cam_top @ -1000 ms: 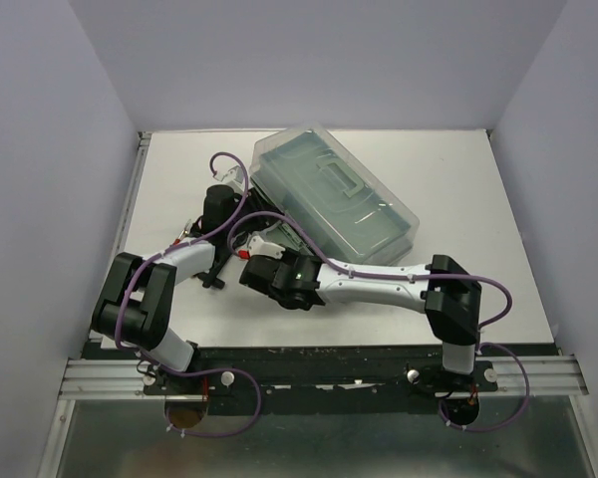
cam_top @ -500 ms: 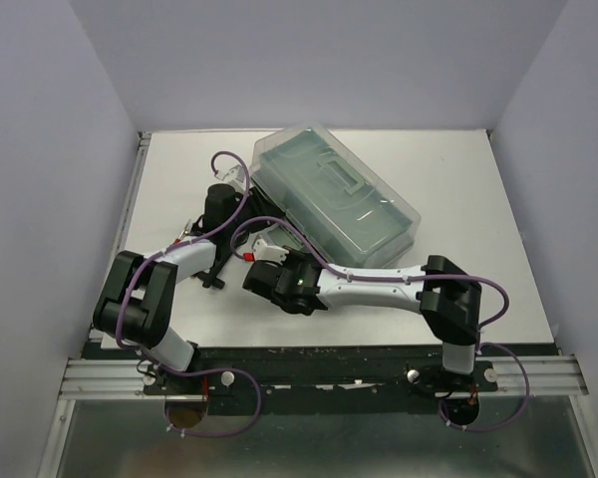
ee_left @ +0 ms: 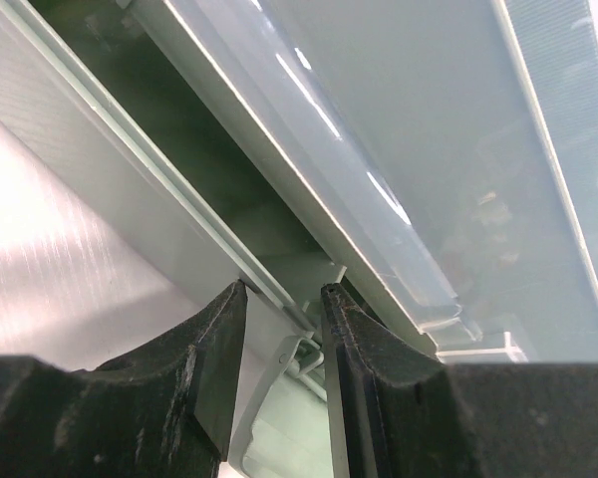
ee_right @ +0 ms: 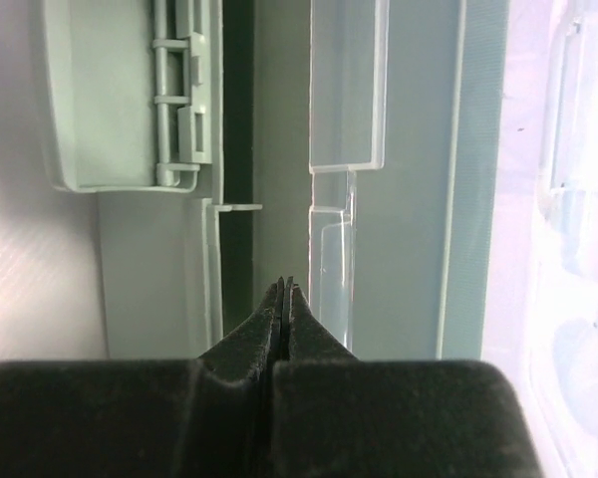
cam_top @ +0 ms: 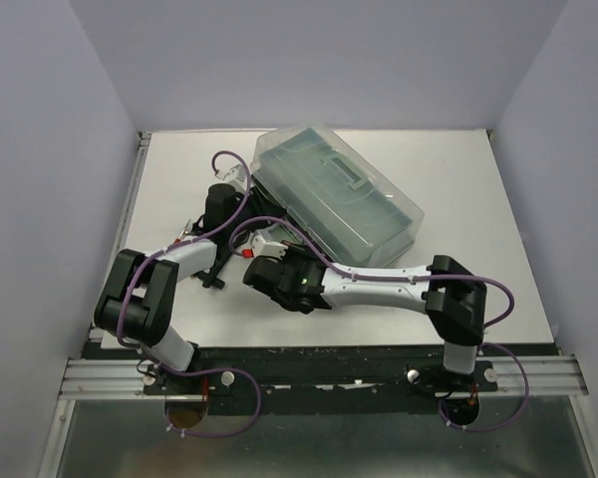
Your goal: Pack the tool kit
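Note:
The tool kit [cam_top: 339, 199], a sage-green box under a translucent lid, lies slantwise at the table's middle. My left gripper [cam_top: 239, 187] is at its near-left side. In the left wrist view that gripper [ee_left: 282, 297] is shut on the box's green latch [ee_left: 274, 373], just under the lid's rim [ee_left: 379, 229]. My right gripper [cam_top: 271, 239] is at the box's front side, further right. It [ee_right: 284, 285] is shut on nothing, tips at the seam between the green base [ee_right: 149, 259] and the clear lid tab [ee_right: 334, 249]. A second latch [ee_right: 130, 100] hangs down open.
White side walls [cam_top: 60, 149] enclose the table on the left, right and back. Purple cables [cam_top: 224, 159] loop over both arms. The arms' bases sit on the black rail [cam_top: 319, 363] at the near edge.
My right gripper has stayed shut and edged slightly toward the box. The left gripper has not moved, but the tool kit's lid has lifted slightly.

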Available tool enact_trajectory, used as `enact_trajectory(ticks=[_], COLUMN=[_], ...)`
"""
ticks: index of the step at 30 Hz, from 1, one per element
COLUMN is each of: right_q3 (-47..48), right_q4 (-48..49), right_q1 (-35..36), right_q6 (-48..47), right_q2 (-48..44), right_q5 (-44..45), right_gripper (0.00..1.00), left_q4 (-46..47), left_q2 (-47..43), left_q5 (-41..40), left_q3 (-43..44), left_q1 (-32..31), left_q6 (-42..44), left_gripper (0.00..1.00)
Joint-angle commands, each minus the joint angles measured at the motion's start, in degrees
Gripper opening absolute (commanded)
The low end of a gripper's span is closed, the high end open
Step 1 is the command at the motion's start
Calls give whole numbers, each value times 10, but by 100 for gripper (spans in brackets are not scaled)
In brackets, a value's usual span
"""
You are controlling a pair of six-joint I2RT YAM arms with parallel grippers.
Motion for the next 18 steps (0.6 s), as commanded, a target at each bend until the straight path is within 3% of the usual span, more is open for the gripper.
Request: enact_trajectory(ticks=[1, 18], right_q3=[-10, -2], right_q4=[50, 149], right_q1=[-16, -72], right_q6=[-52, -181], right_q2=[-34, -105], right_q5=[62, 73], right_gripper=[3, 3], left_q4=[-67, -70], left_q2=[31, 31], left_q5=[-34, -41], left_q3=[-7, -5], left_q1=[3, 3], left_q6=[38, 40], left_gripper=[44, 43])
